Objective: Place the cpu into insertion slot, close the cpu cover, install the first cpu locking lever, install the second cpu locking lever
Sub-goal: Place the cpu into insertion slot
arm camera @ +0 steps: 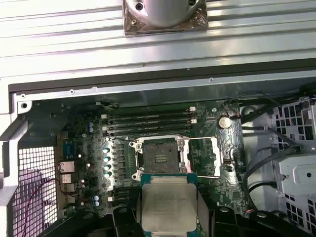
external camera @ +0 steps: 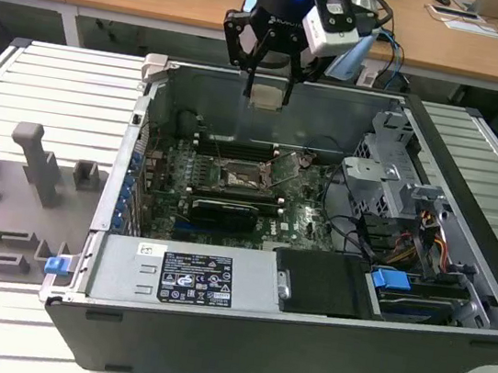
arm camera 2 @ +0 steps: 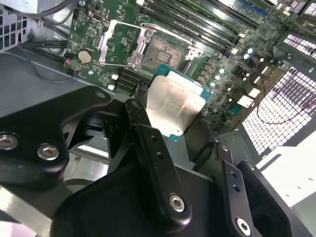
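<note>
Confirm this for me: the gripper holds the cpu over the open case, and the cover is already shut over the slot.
Not right. The cover is not shut: the second wrist view shows it swung open beside the slot, which lies bare. The rest stands: the gripper holds the cpu between its fingers over the open case.

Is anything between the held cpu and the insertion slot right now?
Nothing visible. The gripper holds the cpu above the open case. The insertion slot lies bare below it, and the cpu cover stands open to one side, off the socket.
</note>
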You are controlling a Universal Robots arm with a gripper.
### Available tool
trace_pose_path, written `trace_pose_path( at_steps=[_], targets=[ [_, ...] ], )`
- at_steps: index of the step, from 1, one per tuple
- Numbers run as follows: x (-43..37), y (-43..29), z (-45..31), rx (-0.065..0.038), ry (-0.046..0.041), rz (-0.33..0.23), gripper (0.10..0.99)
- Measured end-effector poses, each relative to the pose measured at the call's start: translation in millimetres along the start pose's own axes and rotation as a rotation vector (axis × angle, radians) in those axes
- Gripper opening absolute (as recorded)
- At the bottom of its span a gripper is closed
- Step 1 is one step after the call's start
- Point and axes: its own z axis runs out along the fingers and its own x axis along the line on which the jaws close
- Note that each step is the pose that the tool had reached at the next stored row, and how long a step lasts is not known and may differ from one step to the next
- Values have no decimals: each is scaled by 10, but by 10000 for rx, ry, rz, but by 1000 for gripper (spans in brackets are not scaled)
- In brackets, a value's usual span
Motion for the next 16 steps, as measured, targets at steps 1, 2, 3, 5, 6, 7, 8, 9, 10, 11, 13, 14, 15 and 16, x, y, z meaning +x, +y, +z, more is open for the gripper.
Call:
trace_pose_path(
  at_steps=[1,2,3,5,6,7,8,9,10,11,13,14,15,16],
  targets=[
    [0,0,0,-3,-14,156,541],
    [0,0,0,-6,-28,307,541],
    [0,0,0,-7,-34,383,541],
    [0,0,1,-9,-44,491,541],
    [0,0,1,-11,-48,537,541],
    [0,0,1,-12,-54,606,541],
    [0,0,1,-13,-59,666,541],
    [0,0,1,-15,-66,747,541],
    [0,0,2,-16,-75,845,541],
    [0,0,2,-17,-81,908,541],
    [0,0,2,-17,-92,1029,541],
    [0,-1,3,-15,-100,1114,541],
    [0,-1,5,-15,-105,1172,541],
    [0,-1,5,-15,-111,1236,541]
  ],
)
